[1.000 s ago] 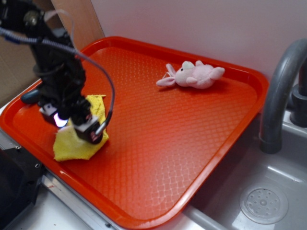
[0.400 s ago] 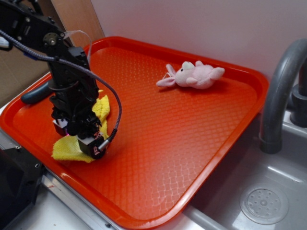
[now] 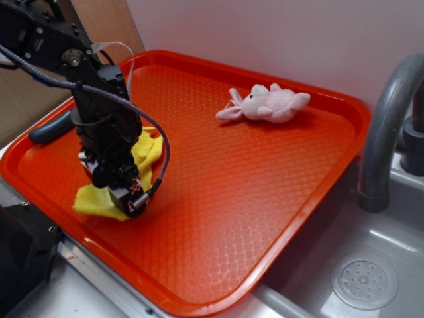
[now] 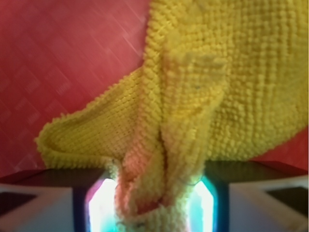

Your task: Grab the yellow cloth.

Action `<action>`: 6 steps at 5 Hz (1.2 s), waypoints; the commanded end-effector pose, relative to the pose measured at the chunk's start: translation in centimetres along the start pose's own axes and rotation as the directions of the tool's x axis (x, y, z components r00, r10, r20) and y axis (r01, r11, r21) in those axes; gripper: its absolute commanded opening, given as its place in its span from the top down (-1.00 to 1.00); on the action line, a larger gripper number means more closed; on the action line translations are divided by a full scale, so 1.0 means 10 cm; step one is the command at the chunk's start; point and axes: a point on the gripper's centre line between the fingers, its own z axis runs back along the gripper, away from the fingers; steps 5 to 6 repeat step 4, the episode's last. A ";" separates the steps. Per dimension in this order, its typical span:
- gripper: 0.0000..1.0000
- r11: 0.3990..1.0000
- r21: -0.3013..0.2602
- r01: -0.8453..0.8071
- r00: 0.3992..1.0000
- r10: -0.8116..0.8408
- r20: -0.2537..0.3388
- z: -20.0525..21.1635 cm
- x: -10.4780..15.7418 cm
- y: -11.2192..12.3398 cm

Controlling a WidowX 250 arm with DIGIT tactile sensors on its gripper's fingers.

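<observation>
Yellow cloth point(image 3: 147, 151) lies bunched at the near-left part of the red tray point(image 3: 265, 199), under and around the black arm's gripper point(image 3: 122, 189). From the wrist camera a fold of the cloth point(image 4: 193, 96) runs down between the two fingers point(image 4: 43, 203) at the bottom of the frame, pinched together into a narrow rope where it passes between them (the glow on either side of that fold is light from the finger area). The claw is clamped on this fold; the rest of the rag spreads out over the tray's textured floor above it.

A black cable point(image 3: 162, 152) loops from the arm down the gripper's right side, close over the cloth. A dark rounded handle-like object point(image 3: 50, 127) sticks out behind the arm at the tray's left rim; what it is I cannot tell. A pink plush toy point(image 3: 265, 104) rests well apart toward the tray's far side. Beyond the tray's right edge stand a grey faucet point(image 3: 387, 126) and a sink point(image 3: 371, 258) with a round drain point(image 3: 364, 281).
</observation>
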 end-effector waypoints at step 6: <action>1.00 0.988 -0.149 -0.037 0.975 0.068 0.212 2.34 0.13 0.74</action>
